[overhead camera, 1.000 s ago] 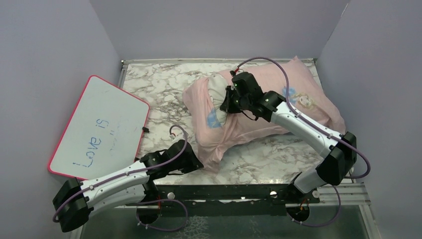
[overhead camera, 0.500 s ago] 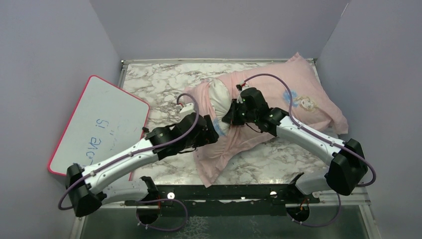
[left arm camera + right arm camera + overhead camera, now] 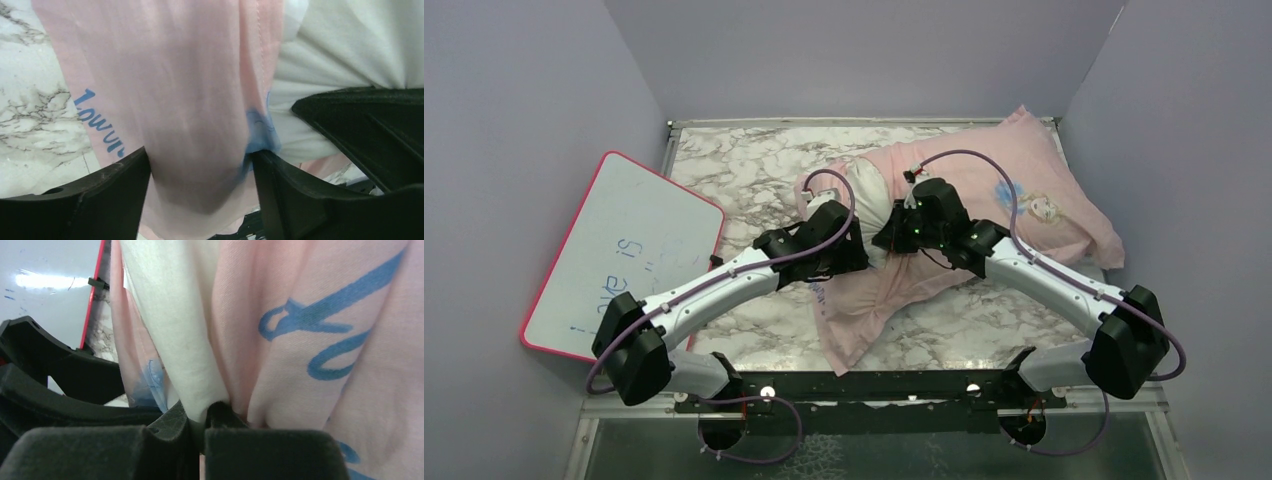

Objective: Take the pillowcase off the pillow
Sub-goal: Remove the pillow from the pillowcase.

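Left gripper (image 3: 200, 156): moved forward onto pillowcase (image 3: 190, 75), jaws spread around pink fabric
Right gripper (image 3: 199, 414): pinching white pillow (image 3: 170, 315)

Overhead view looks down; 2 wrist views press close against the pillowcase (image 3: 200, 100).

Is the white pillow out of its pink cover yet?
No, it is mostly in. Only one white end of the pillow pokes from the pillowcase opening; pink fabric covers the rest.
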Available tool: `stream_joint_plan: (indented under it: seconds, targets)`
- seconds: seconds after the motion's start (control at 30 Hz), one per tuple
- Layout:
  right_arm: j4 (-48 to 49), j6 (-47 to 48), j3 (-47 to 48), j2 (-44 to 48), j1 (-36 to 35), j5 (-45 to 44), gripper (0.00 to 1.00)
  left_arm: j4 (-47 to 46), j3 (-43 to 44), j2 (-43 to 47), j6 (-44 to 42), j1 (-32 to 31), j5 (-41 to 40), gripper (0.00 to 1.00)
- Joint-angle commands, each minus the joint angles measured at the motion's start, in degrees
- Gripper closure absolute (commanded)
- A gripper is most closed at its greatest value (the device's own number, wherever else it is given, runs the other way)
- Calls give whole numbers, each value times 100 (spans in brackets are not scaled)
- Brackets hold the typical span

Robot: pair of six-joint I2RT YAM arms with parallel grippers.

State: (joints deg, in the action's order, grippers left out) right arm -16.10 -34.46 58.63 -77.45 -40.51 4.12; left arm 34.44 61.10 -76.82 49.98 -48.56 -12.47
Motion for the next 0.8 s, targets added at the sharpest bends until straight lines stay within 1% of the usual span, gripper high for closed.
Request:
stream_joint_plan:
  seconds: [0.0, 0.03, 0.07, 0.13, 0.17, 0.23, 0.43, 0.5, 0.57, 0.63, 0.7, 0.77]
  targets:
    - [-177, -4, -84, 170, 40, -92, 99, -669, -299, 235, -71, 83, 320, 39]
    - [-164, -7, -78, 160, 39, -90, 99, -685, -376, 308, -26, 95, 293, 51]
    - [-146, -6, -62, 148, 41, -94, 99, -680, -429, 364, 3, 120, 277, 65]
    - [-186, 38, 36, 116, 35, -208, 99, -588, -563, 538, 102, 169, 249, 86]
    - [-248, 55, 122, 103, 40, -349, 99, -527, -660, 623, 179, 171, 219, 93]
    - [-411, 113, 361, 86, 41, -768, 99, -395, -1029, 859, 331, 183, 206, 100]
    - [-884, 362, 1284, 4, 51, -2262, 99, 199, -2451, 1974, 982, 182, 286, 100]
    - [-980, 404, 1569, -52, 55, -2448, 99, 497, -2931, 2429, 1278, 181, 339, 100]
    - [-949, 377, 1718, -61, 80, -2283, 99, 606, -3403, 2903, 1619, 172, 608, 100]
    - [-736, 346, 1689, -4, 87, -1889, 99, 605, -3798, 3313, 1912, 156, 818, 100]
    - [-510, 220, 1535, 62, 87, -1407, 99, 606, -4029, 3626, 2092, 154, 790, 100]
    - [-293, 81, 1376, 104, 87, -990, 99, 579, -4112, 3747, 2153, 156, 720, 100]
